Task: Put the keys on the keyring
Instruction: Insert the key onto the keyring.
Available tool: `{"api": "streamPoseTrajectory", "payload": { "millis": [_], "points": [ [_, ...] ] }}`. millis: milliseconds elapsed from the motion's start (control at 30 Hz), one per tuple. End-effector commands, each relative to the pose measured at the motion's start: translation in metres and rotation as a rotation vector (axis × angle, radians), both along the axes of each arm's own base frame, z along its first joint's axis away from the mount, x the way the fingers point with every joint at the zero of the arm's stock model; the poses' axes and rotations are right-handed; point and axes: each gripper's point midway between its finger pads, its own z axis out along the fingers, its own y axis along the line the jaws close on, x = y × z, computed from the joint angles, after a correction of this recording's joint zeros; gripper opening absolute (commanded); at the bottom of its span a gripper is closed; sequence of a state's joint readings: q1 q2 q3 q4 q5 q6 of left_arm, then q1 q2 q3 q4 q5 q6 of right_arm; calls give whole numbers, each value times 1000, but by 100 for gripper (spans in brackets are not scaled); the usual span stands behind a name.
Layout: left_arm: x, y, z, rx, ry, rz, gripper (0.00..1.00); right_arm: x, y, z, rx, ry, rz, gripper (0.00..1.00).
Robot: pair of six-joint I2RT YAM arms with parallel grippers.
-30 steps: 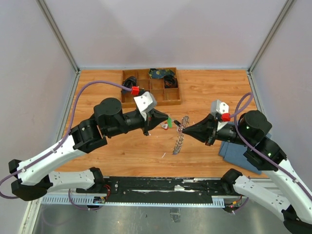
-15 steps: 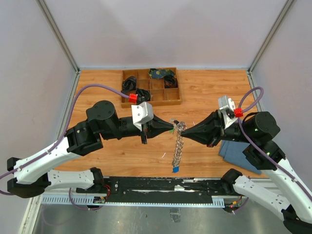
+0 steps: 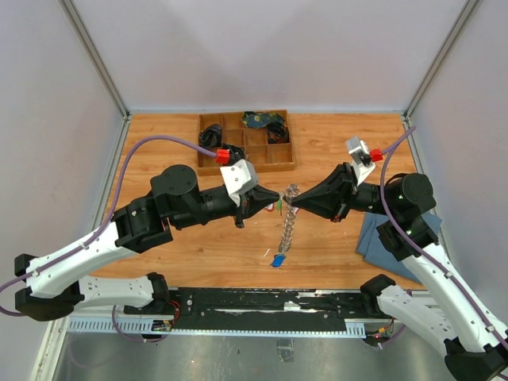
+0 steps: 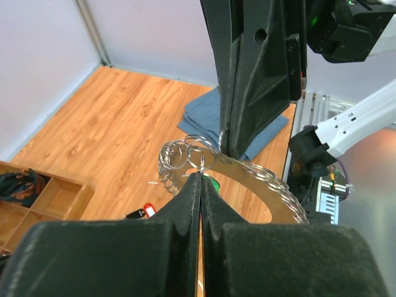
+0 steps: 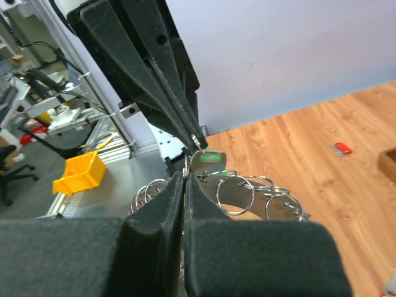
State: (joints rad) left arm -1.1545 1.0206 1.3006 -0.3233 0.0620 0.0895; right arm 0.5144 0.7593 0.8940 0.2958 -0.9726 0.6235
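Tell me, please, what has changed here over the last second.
The right gripper, shut on the keyring, swung its wrist toward the tray; the left gripper, shut on the green key, closed in tip to tip. The keyring now trails further toward the near edge, its blue key showing. Tray and cloth stayed.

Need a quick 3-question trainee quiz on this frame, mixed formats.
1. True or false: the blue-headed key sits at the end of the keyring nearest the arm bases.
2. What does the left claw pinch? A) black-headed key B) green-headed key C) blue-headed key
3. Short answer: which claw grips the keyring?

Key: 1 true; 2 B; 3 the right claw.
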Motion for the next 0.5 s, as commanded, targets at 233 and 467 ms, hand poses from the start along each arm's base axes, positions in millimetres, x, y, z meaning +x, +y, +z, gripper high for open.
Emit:
{"api": "streamPoseTrajectory", "payload": {
  "millis": [233, 467],
  "points": [
    [-2, -9, 6, -15, -18, -29, 1, -21, -8, 19, 62, -38, 76, 1],
    [-7, -11, 12, -29, -26, -56, 1, -11, -7, 15, 38, -2, 20, 1]
  ]
}}
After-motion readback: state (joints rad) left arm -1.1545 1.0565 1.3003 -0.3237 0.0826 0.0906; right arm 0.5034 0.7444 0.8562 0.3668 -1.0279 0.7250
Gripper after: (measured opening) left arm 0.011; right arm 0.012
